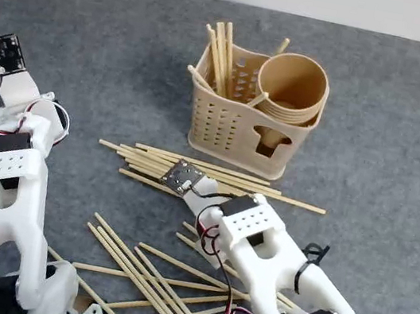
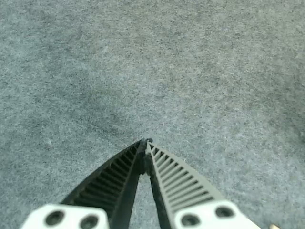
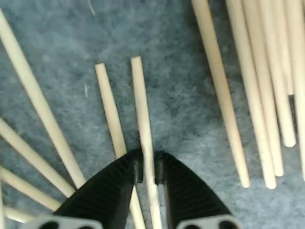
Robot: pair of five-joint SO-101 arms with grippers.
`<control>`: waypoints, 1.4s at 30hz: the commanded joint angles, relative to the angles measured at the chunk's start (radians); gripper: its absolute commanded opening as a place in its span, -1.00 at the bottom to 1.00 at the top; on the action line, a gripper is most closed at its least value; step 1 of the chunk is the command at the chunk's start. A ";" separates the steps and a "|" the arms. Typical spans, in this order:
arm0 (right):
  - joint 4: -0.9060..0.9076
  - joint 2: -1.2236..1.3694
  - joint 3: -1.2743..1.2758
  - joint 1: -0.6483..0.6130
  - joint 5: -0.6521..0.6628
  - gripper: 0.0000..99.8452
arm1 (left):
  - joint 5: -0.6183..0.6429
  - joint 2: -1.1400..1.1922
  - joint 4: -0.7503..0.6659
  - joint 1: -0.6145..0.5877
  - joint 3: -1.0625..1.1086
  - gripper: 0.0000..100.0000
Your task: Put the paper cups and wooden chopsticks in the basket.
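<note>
Loose chopsticks (image 1: 148,277) lie scattered on the grey surface (image 1: 399,181) at 6 o'clock. Just beyond them, the right gripper (image 3: 147,168) has its fingers clenched on one chopstick (image 3: 140,105), with others lying flat around it. At 9 o'clock the left gripper (image 2: 145,143) hangs over bare surface, fingers pressed together on nothing. Farthest, at 12 o'clock, the basket (image 1: 230,132) holds stacked cups (image 1: 290,86) and upright chopsticks (image 1: 220,58).
</note>
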 commanded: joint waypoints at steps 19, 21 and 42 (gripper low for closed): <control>0.228 -0.585 -0.053 -0.001 0.003 -0.99 | 0.003 -0.027 -0.018 -0.007 -0.005 -0.98; 0.243 -0.618 -0.058 -0.001 -0.014 -0.99 | 0.003 -0.027 -0.018 -0.007 -0.005 -0.98; -0.081 -0.909 -0.340 -0.005 -0.115 -0.99 | 0.003 -0.027 -0.018 -0.007 -0.005 -0.98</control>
